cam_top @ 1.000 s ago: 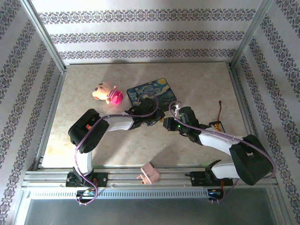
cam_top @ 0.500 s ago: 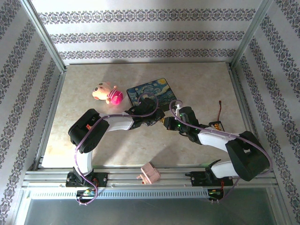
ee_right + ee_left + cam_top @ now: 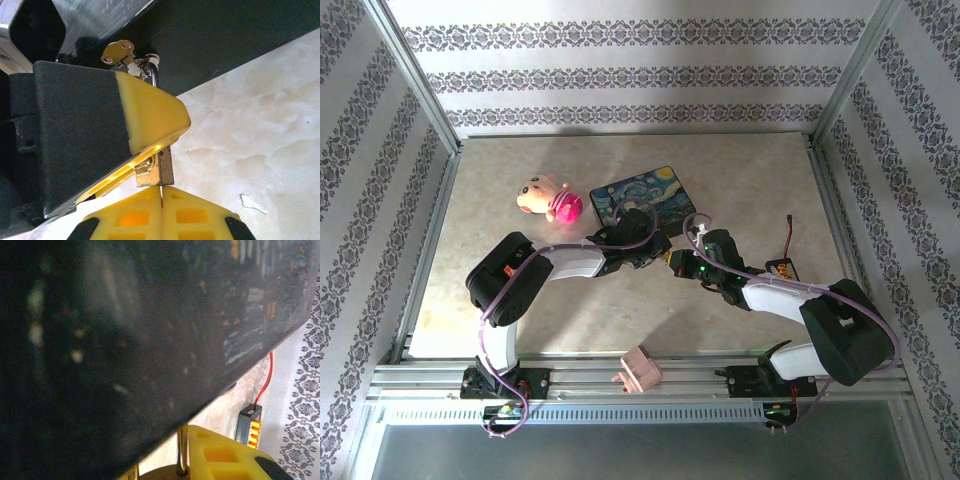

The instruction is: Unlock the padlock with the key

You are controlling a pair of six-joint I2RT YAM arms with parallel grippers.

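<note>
Marble tabletop (image 3: 250, 125) — left tool (image 3: 658, 252) clamps the half-hidden padlock (image 3: 156, 172), right tool (image 3: 161, 195) pinched shut

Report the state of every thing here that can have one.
padlock: hung on the box latch, shackle seated, looks locked.
box latch: fastened, shackle through it.
box: lid shut.
left pincer: closed on the padlock body.
right pincer: shut, pads together just under the padlock.
</note>
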